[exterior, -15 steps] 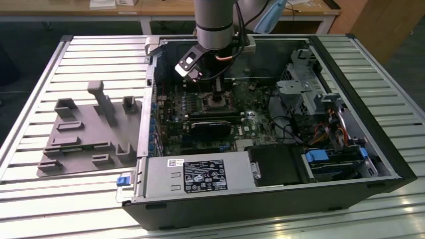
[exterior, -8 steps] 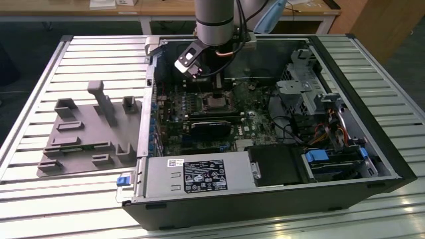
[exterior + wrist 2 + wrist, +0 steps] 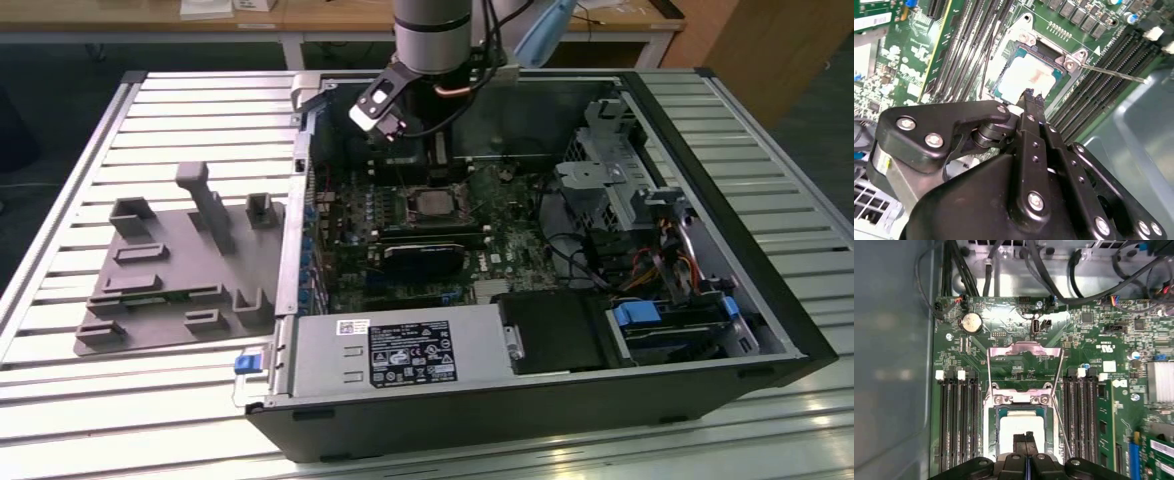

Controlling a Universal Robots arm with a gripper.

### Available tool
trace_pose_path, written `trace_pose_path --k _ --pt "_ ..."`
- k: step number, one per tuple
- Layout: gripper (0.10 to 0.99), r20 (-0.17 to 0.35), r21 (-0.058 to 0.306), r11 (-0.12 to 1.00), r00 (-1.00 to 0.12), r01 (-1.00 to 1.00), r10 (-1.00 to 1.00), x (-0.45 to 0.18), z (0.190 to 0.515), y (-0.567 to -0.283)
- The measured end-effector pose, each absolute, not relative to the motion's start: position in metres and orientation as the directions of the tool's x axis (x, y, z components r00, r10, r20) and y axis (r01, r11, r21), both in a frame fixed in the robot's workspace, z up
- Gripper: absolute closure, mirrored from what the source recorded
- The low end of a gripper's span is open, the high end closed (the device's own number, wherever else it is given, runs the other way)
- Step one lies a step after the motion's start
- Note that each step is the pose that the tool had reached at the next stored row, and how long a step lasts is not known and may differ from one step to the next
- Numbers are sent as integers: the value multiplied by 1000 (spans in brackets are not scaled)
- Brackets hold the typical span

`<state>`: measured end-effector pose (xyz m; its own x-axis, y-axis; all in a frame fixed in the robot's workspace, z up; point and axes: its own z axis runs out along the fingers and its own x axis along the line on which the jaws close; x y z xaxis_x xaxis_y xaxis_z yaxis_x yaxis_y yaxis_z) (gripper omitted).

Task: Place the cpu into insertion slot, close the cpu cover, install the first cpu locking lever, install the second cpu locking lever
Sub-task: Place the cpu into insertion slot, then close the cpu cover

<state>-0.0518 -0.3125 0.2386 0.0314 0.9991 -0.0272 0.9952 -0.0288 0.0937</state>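
Note:
The cpu (image 3: 1021, 424), a dull silver square, lies in the insertion slot (image 3: 990, 426) on the green board; in the exterior view the cpu (image 3: 430, 201) sits just below my arm. The cpu cover (image 3: 1025, 348), a thin silvery frame with a window, is swung open beyond the socket's hinge. My gripper (image 3: 1027, 436) is shut, its thin black fingertips (image 3: 1028, 93) together over the near part of the cpu (image 3: 1026, 77); contact cannot be told. A thin metal locking lever (image 3: 1114, 73) sticks out free beside the socket.
Long black memory slots (image 3: 956, 425) flank the socket on both sides. Black cables (image 3: 979, 270) hang at the case wall beyond the board. A black heatsink block (image 3: 427, 262) and a power supply (image 3: 400, 355) lie nearer the case front. A grey fixture plate (image 3: 174, 270) rests outside the case.

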Motion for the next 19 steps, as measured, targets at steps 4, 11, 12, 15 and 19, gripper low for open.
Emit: trace_pose_path --k 4,11,12,15,19 --pt "980 -27 94 -29 31 995 999 -52 250 -313" --pt "980 -27 94 -29 31 995 999 -52 253 -313" --pt "980 -27 94 -29 31 995 999 -52 253 -313" --pt "980 -27 94 -29 31 995 999 -52 253 -313" --pt "980 -27 94 -29 31 995 999 -52 253 -313"
